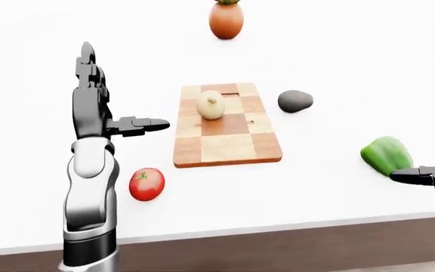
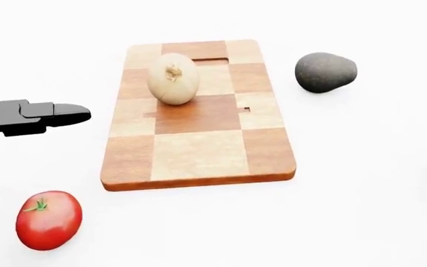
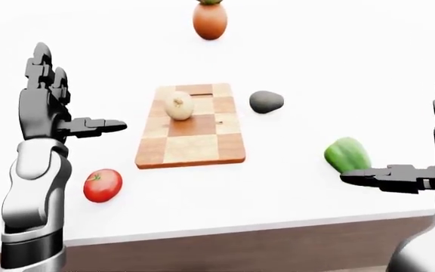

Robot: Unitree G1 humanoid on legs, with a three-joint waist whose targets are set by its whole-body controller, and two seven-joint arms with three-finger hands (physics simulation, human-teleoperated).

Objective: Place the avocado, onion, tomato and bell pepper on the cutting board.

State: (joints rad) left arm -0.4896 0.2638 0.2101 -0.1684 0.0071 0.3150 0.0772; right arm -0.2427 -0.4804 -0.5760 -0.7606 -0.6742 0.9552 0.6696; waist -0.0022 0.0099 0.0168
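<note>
So the onion (image 2: 174, 78) already sits on the board (image 2: 199, 150), toward its far end, and I judge three things are left to bring: tomato, pepper, avocado. Nearest to me, off the board's near left corner, lies the tomato (image 1: 146, 184), just beside my left forearm, and I take it as the step in hand. To do it well I would drop my left hand (image 1: 96, 113) down and toward me, come at the tomato from above with the fingers spread about its widest part, close gently since it is round and will roll, then carry it to the bare near squares of the board so it does not knock the onion. Right now that hand hangs left of the board, palm upright, fingers pointing up and thumb stuck out toward the board, wide open, holding and touching nothing. My right hand (image 3: 429, 147) stands well right of the board, likewise spread wide and empty, its thumb reaching just under the pepper (image 3: 347, 154); I cannot tell whether it touches. Farther off, the avocado (image 2: 325, 72) rests just right of the board's far end, apart from it. Well past the board stands an orange-brown fruit (image 1: 225, 20), not mine to move.
</note>
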